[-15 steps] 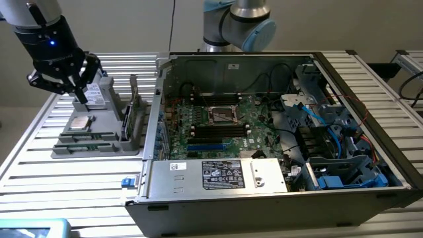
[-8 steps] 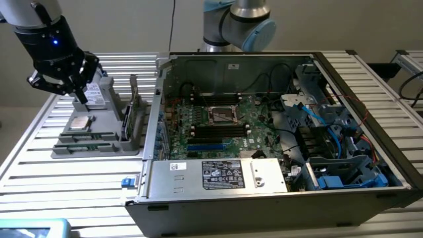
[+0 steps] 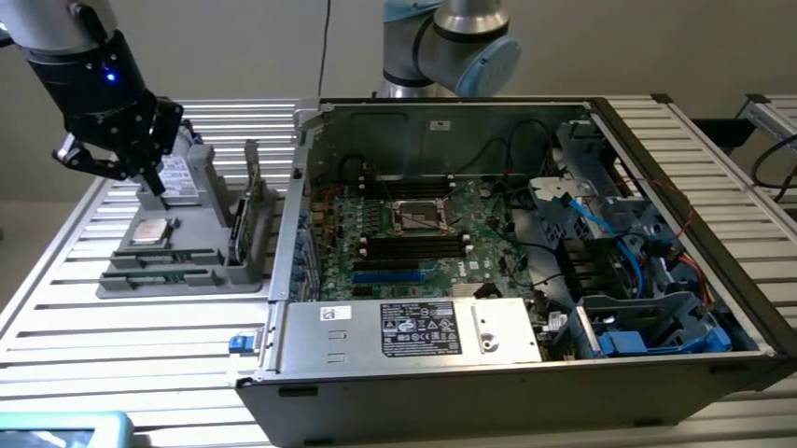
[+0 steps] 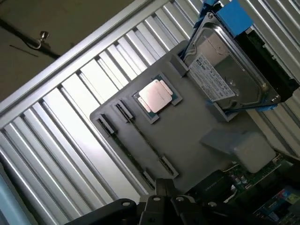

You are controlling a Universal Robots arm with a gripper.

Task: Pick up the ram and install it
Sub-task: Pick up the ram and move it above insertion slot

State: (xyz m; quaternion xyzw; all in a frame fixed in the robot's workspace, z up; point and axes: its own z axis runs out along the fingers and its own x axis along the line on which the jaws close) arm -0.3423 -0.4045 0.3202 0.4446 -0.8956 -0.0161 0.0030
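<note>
A slim green ram [image 3: 171, 256] stick lies on its edge in clip holders on the grey tray [image 3: 200, 280], just in front of the silver processor chip [image 3: 152, 231]. A second green stick [image 3: 162, 277] lies alongside it. In the wrist view the ram [image 4: 143, 138] runs as a thin dark-green line between two holders. My gripper [image 3: 155, 185] hangs above the back of the tray, beside the hard drive [image 3: 182, 174], apart from the ram. Its fingers [image 4: 161, 194] are shut with nothing between them. The motherboard's black slots [image 3: 412, 246] lie inside the open case.
The open computer case [image 3: 524, 308] stands on the exterior view's right, with cables, drive cages and blue slots [image 3: 396, 277]. Upright cards [image 3: 256, 219] stand at the tray's edge next to the case wall. The slatted metal table [image 3: 125, 355] surrounds the tray.
</note>
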